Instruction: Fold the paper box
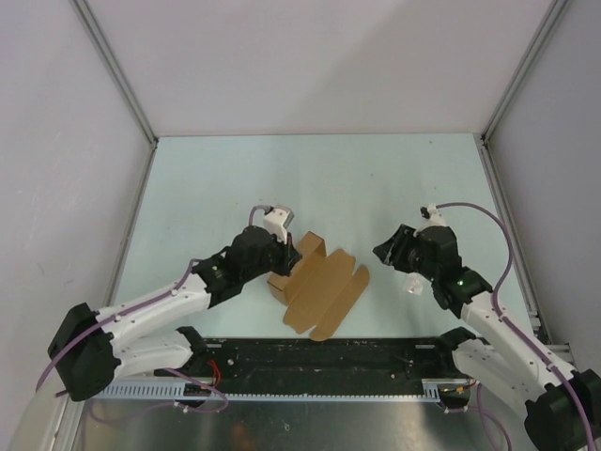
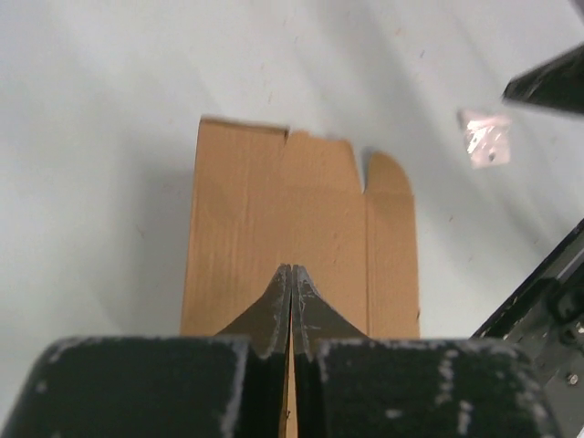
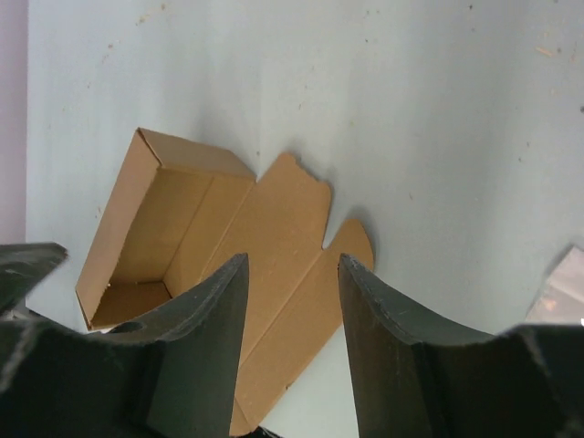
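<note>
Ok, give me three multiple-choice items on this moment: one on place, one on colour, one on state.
1. The box lies: A right of the left gripper, not touching it; B right of both grippers; C left of both.
2. Box colour: A white; B brown; C blue.
3. The right gripper is: A open, empty; B shut on the box; C shut, empty.
Answers: 1 A, the left gripper is above the box's left end, not touching it. 2 B, plain brown card. 3 A, its fingers stand apart with nothing between.
</note>
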Controlling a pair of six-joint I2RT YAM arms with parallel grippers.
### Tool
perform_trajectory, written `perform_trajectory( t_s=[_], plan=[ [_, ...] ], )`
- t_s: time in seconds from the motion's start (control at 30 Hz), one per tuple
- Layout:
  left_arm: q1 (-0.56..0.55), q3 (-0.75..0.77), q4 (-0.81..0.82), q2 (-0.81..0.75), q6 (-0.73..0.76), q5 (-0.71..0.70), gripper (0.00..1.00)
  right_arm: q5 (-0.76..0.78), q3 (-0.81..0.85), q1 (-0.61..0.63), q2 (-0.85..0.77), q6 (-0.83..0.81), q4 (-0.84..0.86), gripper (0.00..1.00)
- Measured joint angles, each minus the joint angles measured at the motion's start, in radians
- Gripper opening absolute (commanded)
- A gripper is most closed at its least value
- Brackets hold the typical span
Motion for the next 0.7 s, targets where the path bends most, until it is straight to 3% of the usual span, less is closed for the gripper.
perform_trajectory(
  t_s=[0.1,0.13,0.27,0.3,0.7],
  plan=[
    [-0.003,0.060,-0.027,-0.008,0.010,0.001,0.23,0.002,0.000,0.004,-0.037,0.003,-0.051,0.50],
    [-0.009,0.080,-0.040,-0.006,0.016,-0.001,0.34,0.003,0.000,0.004,-0.049,0.003,-0.065,0.50],
    [-0.076,0.166,-0.106,0.043,0.060,-0.058,0.47,0.006,0.000,0.004,-0.082,0.002,-0.098,0.51],
    [-0.095,0.182,-0.120,0.061,0.070,-0.074,0.56,0.005,0.000,0.004,-0.082,0.002,-0.100,0.51],
    [-0.246,0.359,-0.393,0.339,0.203,-0.379,0.63,-0.031,0.000,0.006,-0.072,-0.010,-0.107,0.51]
  ],
)
